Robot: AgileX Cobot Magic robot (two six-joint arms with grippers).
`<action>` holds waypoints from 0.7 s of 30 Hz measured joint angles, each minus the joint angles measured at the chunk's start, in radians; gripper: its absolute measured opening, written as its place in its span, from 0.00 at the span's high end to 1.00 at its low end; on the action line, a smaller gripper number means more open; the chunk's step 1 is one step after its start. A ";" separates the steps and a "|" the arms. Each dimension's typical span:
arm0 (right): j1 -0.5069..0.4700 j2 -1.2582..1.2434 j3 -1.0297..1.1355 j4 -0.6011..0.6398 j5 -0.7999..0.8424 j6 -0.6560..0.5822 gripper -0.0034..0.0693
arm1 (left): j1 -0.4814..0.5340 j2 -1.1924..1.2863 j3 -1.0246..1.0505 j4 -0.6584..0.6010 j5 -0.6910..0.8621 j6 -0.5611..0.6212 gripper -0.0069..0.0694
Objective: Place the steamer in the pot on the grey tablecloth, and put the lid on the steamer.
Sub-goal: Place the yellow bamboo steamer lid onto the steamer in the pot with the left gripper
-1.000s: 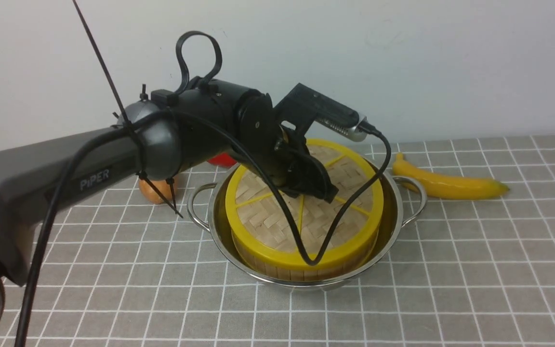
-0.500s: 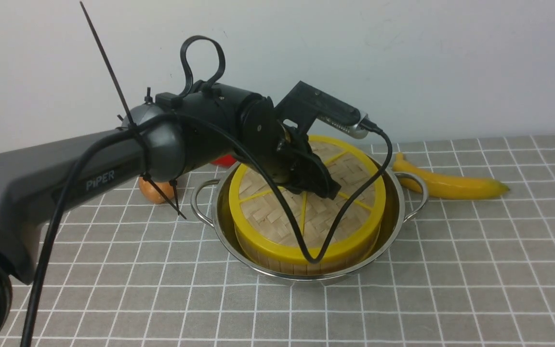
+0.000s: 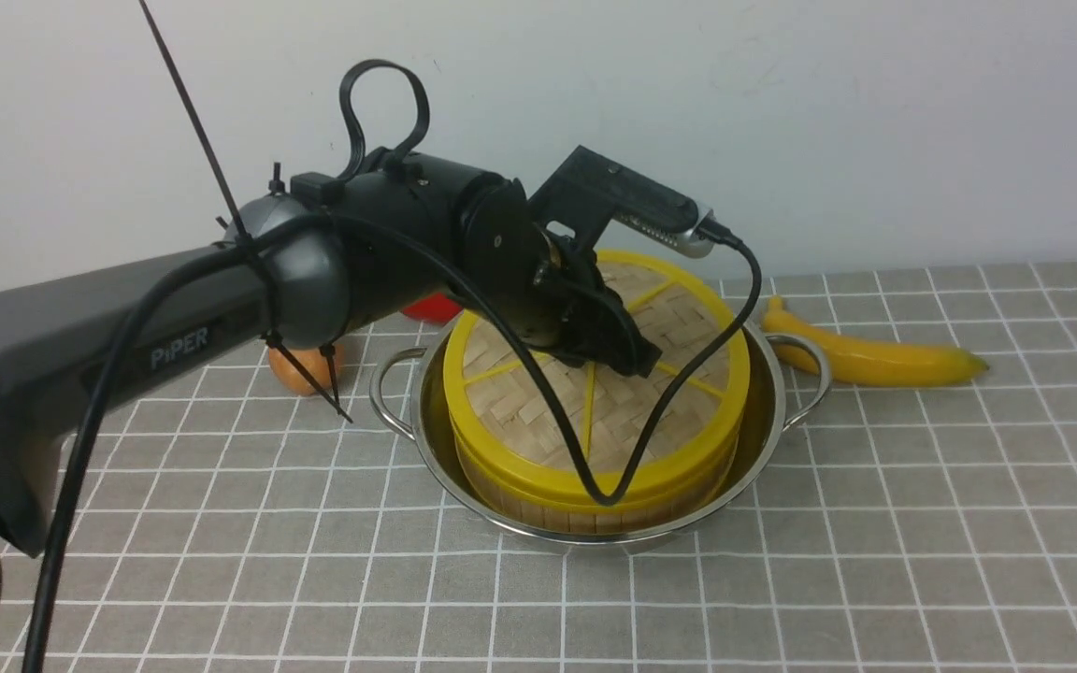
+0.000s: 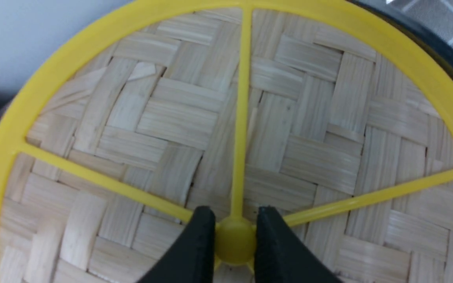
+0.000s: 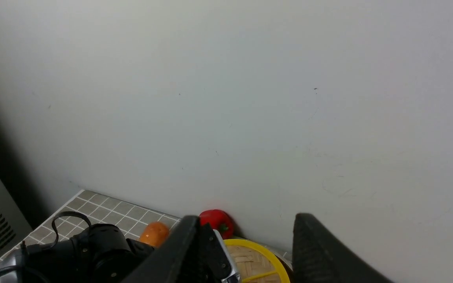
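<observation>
Front view: banana point(image 3: 875, 355) lies on the grey tablecloth point(image 3: 875, 523) right of the pot point(image 3: 389, 393), close to its handle. An orange round thing point(image 3: 300, 369) and a red pepper point(image 3: 431, 308) sit behind the left arm point(image 3: 174, 318), both partly hidden by it. The arm reaches across and covers the back-left part of the lid point(image 3: 520, 411). Its black cable point(image 3: 679, 411) loops down over the lid's front rim. The steamer point(image 3: 548, 512) sits inside the pot, mid-cloth, with only its slatted wall and yellow rim showing under the lid. The two yellow rims show stacked at the front. The left gripper point(image 3: 637, 360) is at the lid's centre.

Left wrist view: woven bamboo fills the frame, with yellow rim and spokes. The left gripper point(image 4: 236, 224) pinches the lid's point(image 4: 297, 118) yellow hub, one black finger point(image 4: 195, 243) on each side. A sliver of tablecloth point(image 4: 439, 15) shows at one corner.

Right wrist view: mostly blank wall point(image 5: 250, 98). The right gripper point(image 5: 246, 251) is spread wide with nothing between its fingers, raised well above the table. Past it show the pepper point(image 5: 216, 222), the orange thing point(image 5: 153, 232), a slice of the lid point(image 5: 254, 259) and the left arm point(image 5: 92, 247).
</observation>
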 joint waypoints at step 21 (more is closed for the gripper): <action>0.000 0.000 0.000 0.000 0.000 0.000 0.50 | 0.000 0.030 0.000 0.001 -0.046 -0.001 0.75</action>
